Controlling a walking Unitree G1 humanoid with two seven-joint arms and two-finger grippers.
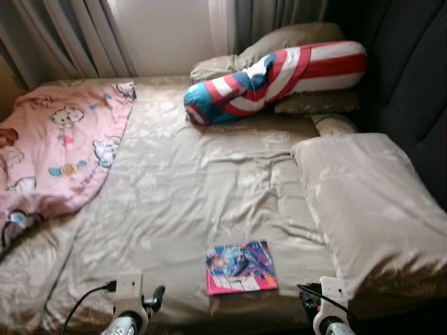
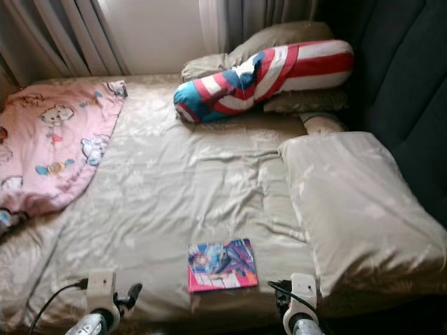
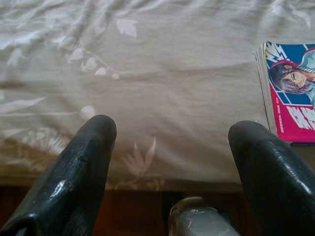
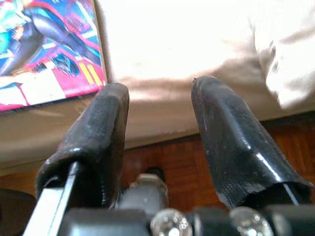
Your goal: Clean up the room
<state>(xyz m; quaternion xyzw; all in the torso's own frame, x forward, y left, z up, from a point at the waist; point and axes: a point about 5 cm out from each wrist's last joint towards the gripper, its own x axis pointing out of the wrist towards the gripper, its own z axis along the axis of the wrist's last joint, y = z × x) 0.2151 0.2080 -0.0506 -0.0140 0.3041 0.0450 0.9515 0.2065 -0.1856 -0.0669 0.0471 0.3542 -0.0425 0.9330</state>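
Comic [image 1: 241, 267] lies flat near the bed's [image 1: 174, 195] front edge, between the two claws. Left claw [image 3: 170, 142] and right claw [image 4: 160, 105] hang at that edge, fingers apart, holding nothing, probably so either can reach in for it.

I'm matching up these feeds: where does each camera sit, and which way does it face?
Left eye, right eye: head, facing down over the bed; both wrists at the bottom edge.
Left wrist: along the open left pincer at the bed's edge.
Right wrist: along the open right pincer, floor below.
Shared by all: the comic book.
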